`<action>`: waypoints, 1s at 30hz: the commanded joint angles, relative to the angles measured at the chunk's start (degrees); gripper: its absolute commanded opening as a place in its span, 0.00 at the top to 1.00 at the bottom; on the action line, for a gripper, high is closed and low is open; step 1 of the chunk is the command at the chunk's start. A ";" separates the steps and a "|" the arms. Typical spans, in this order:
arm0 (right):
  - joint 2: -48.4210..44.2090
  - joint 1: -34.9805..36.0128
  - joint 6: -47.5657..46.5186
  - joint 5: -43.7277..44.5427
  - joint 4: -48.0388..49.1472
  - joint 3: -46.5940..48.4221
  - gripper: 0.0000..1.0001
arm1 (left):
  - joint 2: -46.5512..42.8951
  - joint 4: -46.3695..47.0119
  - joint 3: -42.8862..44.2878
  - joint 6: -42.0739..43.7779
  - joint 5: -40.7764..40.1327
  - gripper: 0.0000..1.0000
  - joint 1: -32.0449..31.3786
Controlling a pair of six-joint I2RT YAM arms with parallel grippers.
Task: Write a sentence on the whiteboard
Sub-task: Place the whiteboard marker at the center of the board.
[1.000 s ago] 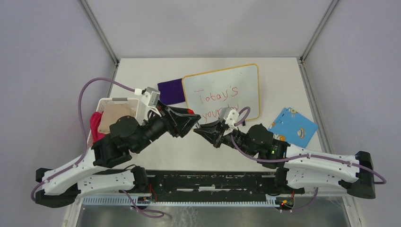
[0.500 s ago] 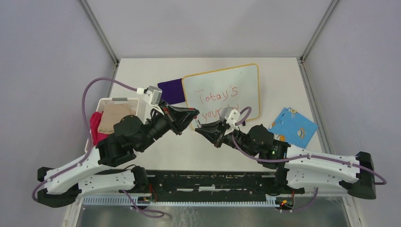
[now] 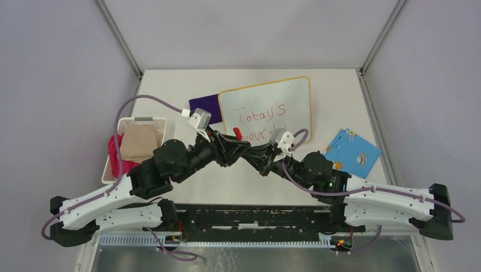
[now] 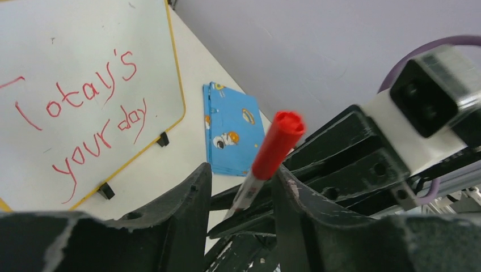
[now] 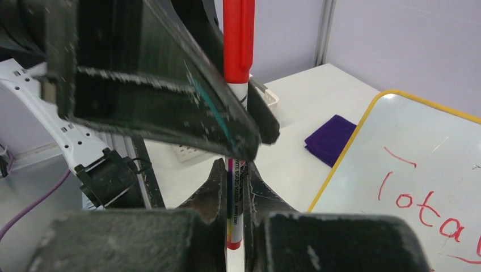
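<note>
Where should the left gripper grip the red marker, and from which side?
Grip the red cap, the free upper end; the right gripper is shut on the barrel below. Come from the cap end, one finger on each side: it is round and straight.

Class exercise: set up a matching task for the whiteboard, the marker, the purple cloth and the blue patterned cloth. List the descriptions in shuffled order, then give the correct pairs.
Things:
1. whiteboard
2. marker
3. purple cloth
4. blue patterned cloth

Descriptions:
A. lies to the right of the board, near the table's right edge
B. carries red handwriting
C. clamped between the right fingers
D. lies just left of the board

Pairs: 1-B, 2-C, 3-D, 4-A
</note>
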 commanded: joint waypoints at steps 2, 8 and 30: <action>-1.28 0.03 -0.78 0.27 5.85 1.73 1.00 | -0.76 -1.09 -0.26 -2.22 0.73 0.49 -0.26; -0.88 0.08 -0.65 -0.43 4.94 1.86 1.00 | -1.01 -0.60 -1.54 -2.82 -0.13 0.69 -0.24; -5.33 -0.36 0.97 23.82 -15.46 -7.90 0.41 | 6.50 -26.49 -18.30 -18.41 -7.57 0.98 19.77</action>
